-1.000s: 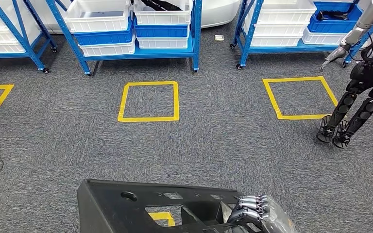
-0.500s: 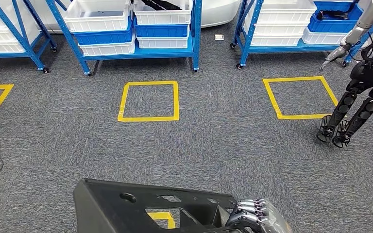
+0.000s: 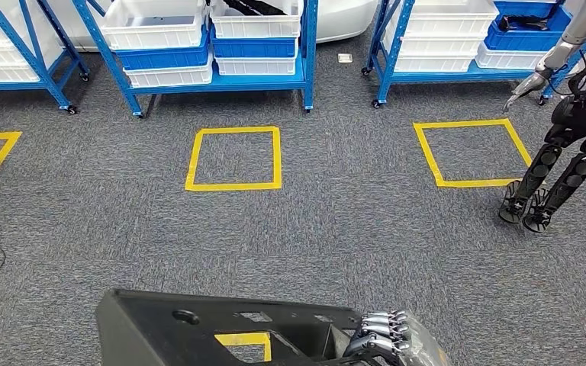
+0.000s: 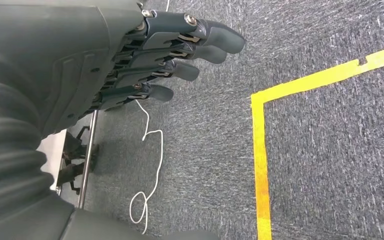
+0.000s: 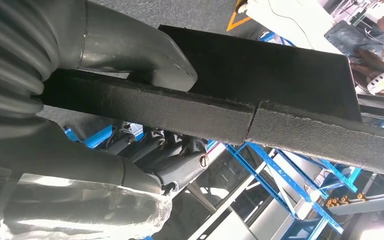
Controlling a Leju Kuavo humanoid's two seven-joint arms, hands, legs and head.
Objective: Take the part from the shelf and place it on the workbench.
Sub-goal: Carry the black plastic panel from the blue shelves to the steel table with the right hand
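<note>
Right wrist view is showing the right hand (image 5: 145, 125) clamping the black part (image 5: 280, 75): the thick thumb is pressing on one face of its edge while the darker fingers (image 5: 152, 142) are wrapping the other face. From the head view the same right hand (image 3: 385, 339) is gripping the part (image 3: 198, 328) at its right end, and the part is reaching out to the left of that hand, carried low in front of the body above the grey carpet (image 3: 336, 221), clear of the floor. No tabletop is showing in these pictures, so the placing step is not yet done.

The left hand (image 4: 145, 65) is hanging empty, its fingers (image 4: 200, 35) loosely extended and apart, above carpet and a yellow tape line (image 4: 260, 150) with a white cord (image 4: 150, 150) lying just beside it.

Beyond the part, two yellow tape squares (image 3: 235, 158) are marking the carpet, and past them blue shelves (image 3: 214, 76) are carrying white and blue bins (image 3: 152, 23). Another robot (image 3: 572, 114) is standing off to the part's far right.

The part is looking stiff and moulded, with cut-out openings and a rough, thick edge. It is probably fairly light for its bulk, though awkward when it is held at one end, so it may sag or twist. That thick edge or a cut-out rim seems the sound place to grip.
</note>
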